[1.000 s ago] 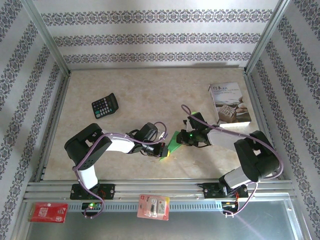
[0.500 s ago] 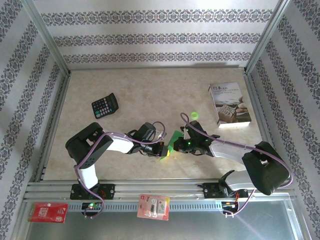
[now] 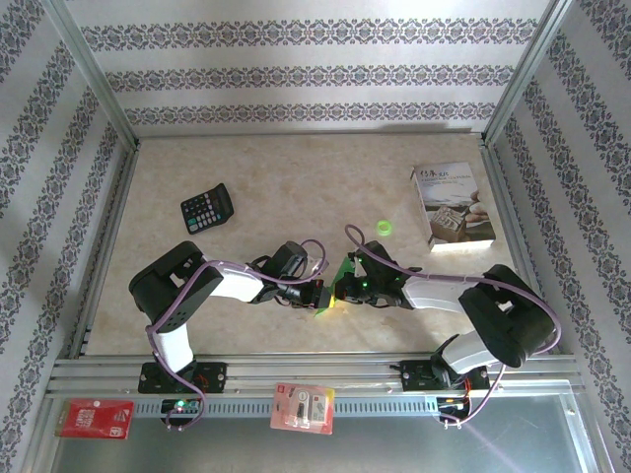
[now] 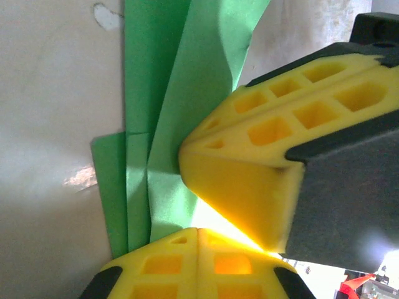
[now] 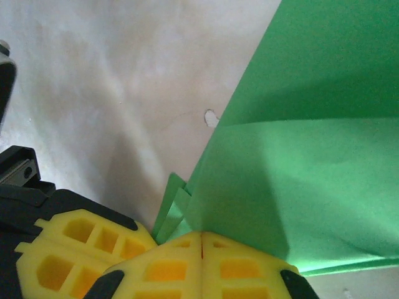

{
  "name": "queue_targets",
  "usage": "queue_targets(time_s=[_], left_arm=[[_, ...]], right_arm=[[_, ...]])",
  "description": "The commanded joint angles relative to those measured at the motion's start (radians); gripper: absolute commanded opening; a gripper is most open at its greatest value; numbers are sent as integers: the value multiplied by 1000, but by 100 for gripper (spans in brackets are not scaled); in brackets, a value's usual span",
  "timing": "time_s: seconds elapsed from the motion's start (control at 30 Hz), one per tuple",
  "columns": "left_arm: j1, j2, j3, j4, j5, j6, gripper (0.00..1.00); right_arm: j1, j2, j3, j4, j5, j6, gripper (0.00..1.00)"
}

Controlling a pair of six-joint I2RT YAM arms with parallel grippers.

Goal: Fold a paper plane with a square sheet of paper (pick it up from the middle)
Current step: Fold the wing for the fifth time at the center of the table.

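The square sheet of paper is bright green, folded into narrow layered flaps, and stands tilted just above the table between both arms. In the left wrist view the layered paper runs down into my left gripper, whose jaws are pressed together on its lower edge. My right gripper is shut on the wide green flap from the other side. The two grippers, left and right, nearly touch. The right gripper's yellow fingers crowd the left wrist view.
A black calculator lies at the back left. A white printed booklet lies at the back right. A small green disc sits just behind the right arm. Metal rails border the near edge.
The right arm swung left until its gripper met the left one, then shut on the green paper. The green disc came into sight behind it. The left arm held still.
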Motion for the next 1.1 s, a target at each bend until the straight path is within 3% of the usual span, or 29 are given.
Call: queue_targets(time_s=[0.0, 0.47, 1.07], left_arm=[[-2, 51, -27, -117, -67, 24, 0], [-2, 63, -53, -164, -91, 53, 0], [-2, 55, -64, -176, -91, 58, 0]], right_arm=[[-21, 28, -7, 1, 54, -5, 4], [-166, 46, -15, -17, 40, -43, 4], [-332, 79, 34, -77, 119, -25, 3]])
